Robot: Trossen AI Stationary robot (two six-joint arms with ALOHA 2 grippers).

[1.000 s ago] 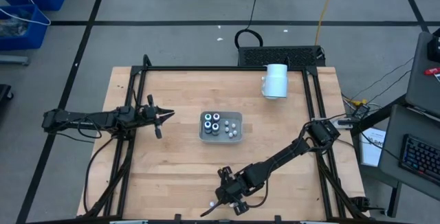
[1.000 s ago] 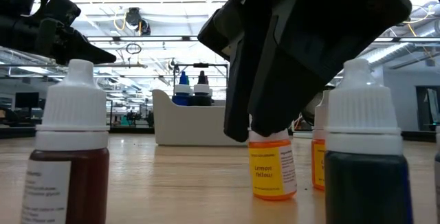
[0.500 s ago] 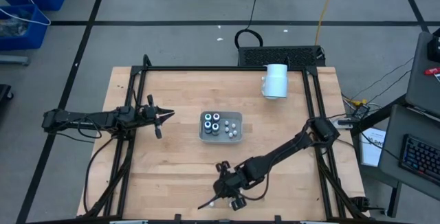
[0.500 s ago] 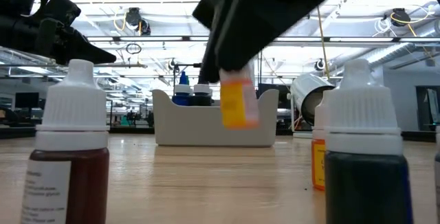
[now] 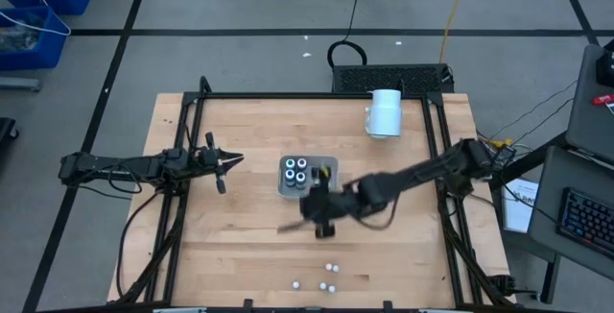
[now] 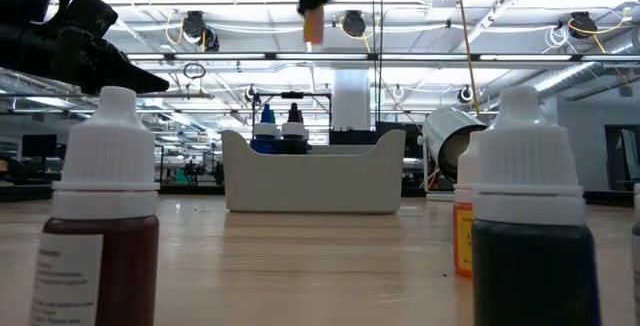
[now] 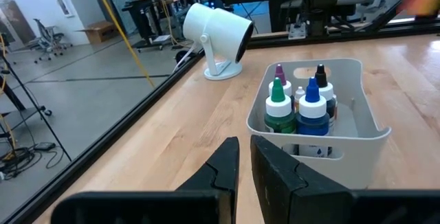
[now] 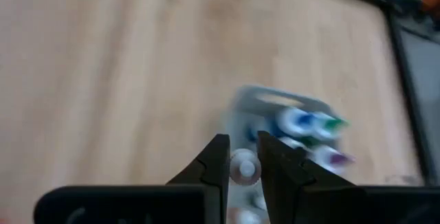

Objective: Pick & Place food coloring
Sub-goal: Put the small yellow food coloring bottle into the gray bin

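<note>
Your right end effector [image 5: 321,213], at frame centre in the high view, was clamped on a small white-capped yellow dropper bottle [image 8: 245,169], just beside the pale grey plastic tray [image 5: 284,190] holding dark bottles [image 7: 313,110]. Your left end effector [image 5: 223,169] waited at centre left, fingers nearly together, empty, above the wooden tabletop [image 5: 240,255].

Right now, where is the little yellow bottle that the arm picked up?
The small yellow bottle with a white cap is up in the air, clamped in the right pincer, just beside the pale grey plastic tray mid-table in the high view.
</note>
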